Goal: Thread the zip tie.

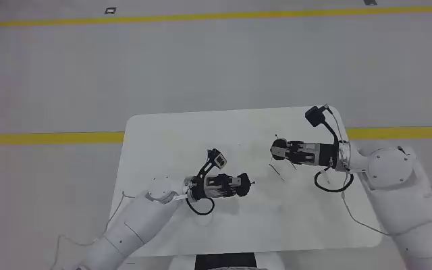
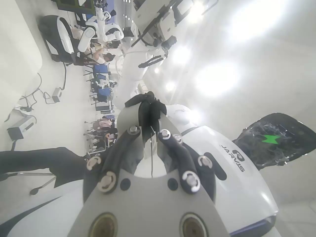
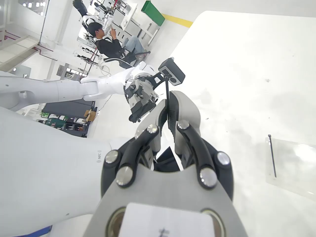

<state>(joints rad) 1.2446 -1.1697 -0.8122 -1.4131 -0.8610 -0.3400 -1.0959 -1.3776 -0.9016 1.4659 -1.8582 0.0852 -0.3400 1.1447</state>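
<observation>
The white table [image 1: 169, 135] is carrying the whole operation, with both arms working above its middle; the right gripper [image 1: 275, 150] is hanging over the table's right half and pointing toward the left gripper [image 1: 247, 182], which is sitting nearer the robot; the two are standing near each other but apart, with bare table showing between them. A clear sheet [image 3: 293, 164] is lying flat on the table off to one side of the right gripper; a spare zip tie [image 3: 272, 155] is resting on it, untouched. The right gripper's jaws are clamping the zip tie [image 3: 168, 92]; its black strip is running up between the pads and projecting beyond the fingertips toward the other arm. The left gripper's jaws are drawn together and pinching a thin black strip [image 2: 151, 159], which is trailing back from the tips toward the wrist; whether this is the other end of the same tie I cannot tell. Judged against the task, pick-up is looking complete; threading is not yet done, since no closed loop is showing and no tail is passing through a head. Left to do, in my assessment: bringing the grippers together, aligning tail with head, and pushing it through; the strip's thinness is making alignment the main risk.
</observation>
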